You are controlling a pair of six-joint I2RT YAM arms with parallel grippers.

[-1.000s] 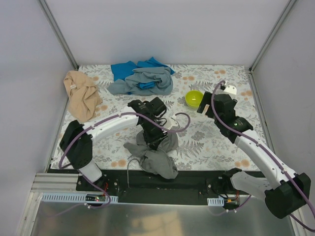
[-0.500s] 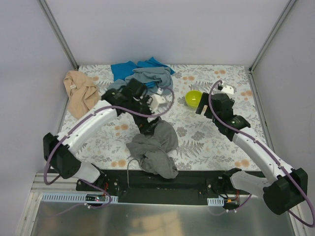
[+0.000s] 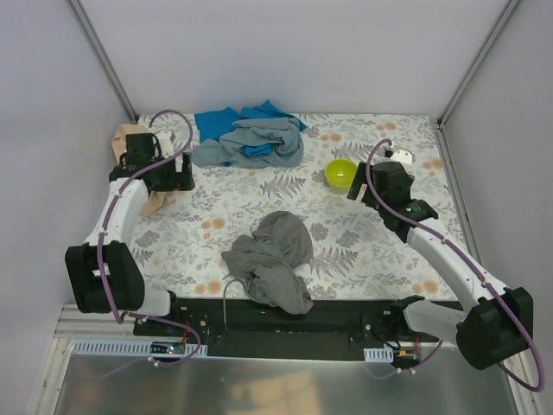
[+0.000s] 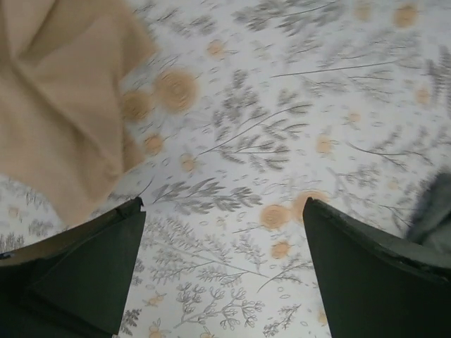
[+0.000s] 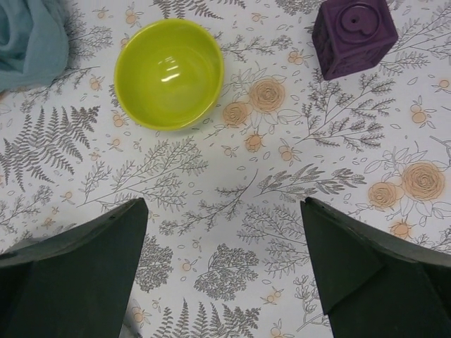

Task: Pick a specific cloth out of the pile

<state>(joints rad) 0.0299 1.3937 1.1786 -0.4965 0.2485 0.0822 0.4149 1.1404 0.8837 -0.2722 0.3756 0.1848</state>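
Note:
The pile lies spread over the table. A tan cloth (image 3: 126, 137) (image 4: 56, 105) sits at the far left. A bright blue cloth (image 3: 226, 118) lies at the back, with a blue-grey cloth (image 3: 255, 143) (image 5: 28, 35) partly over it. A dark grey cloth (image 3: 272, 258) lies crumpled alone near the front middle. My left gripper (image 3: 177, 177) (image 4: 222, 211) hovers open over bare tablecloth just right of the tan cloth, holding nothing. My right gripper (image 3: 357, 186) (image 5: 222, 208) is open and empty, just in front of the yellow-green bowl (image 3: 340, 173) (image 5: 169, 74).
A purple cube (image 5: 356, 35) stands right of the bowl in the right wrist view. A small white part (image 3: 403, 156) shows on the right arm. White walls close in the flowered table (image 3: 363, 251) on three sides. A grey cloth edge (image 4: 433, 211) shows at the left wrist view's right border.
My left gripper opened and let go of the dark grey cloth, which now lies near the front middle. The left arm swung back and left to the tan cloth. The right arm barely moved.

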